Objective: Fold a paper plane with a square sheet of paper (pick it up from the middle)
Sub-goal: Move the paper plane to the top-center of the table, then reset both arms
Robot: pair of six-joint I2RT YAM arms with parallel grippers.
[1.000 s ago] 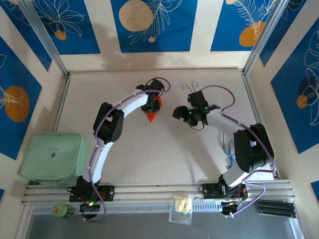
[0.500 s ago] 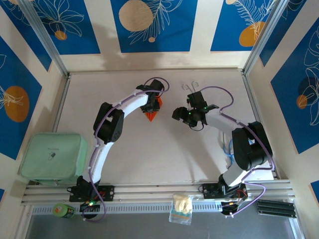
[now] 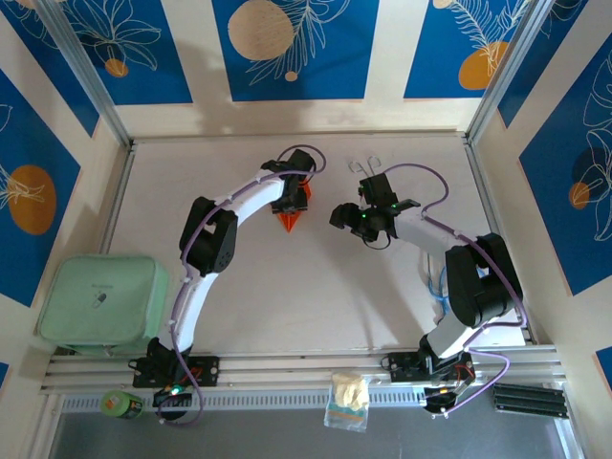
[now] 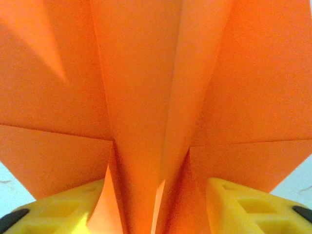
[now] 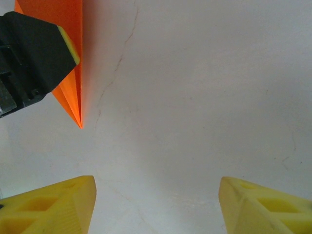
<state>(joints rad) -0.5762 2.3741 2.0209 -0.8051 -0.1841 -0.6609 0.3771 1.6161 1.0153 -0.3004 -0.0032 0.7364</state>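
The paper plane (image 3: 293,222) is a bright orange pointed dart at the back middle of the table, its tip toward the near side. My left gripper (image 3: 287,203) is right on it. In the left wrist view the plane's folded keel (image 4: 146,87) stands between my yellow fingers (image 4: 63,209), which are spread apart, so the left gripper (image 4: 156,195) is open around the fold. My right gripper (image 3: 342,216) hovers to the right of the plane, open over bare table (image 5: 195,97). The right wrist view has the plane's tip (image 5: 73,92) at upper left, apart from the right gripper (image 5: 156,187).
Metal tongs (image 3: 366,166) lie behind the right gripper. A pale green box (image 3: 100,299) sits at the left edge. A small bag (image 3: 347,400) and a green roll (image 3: 120,404) rest on the near rail. Walls enclose the table on three sides.
My left gripper's fingers have spread apart around the plane's fold. Both arms have stayed almost where they were.
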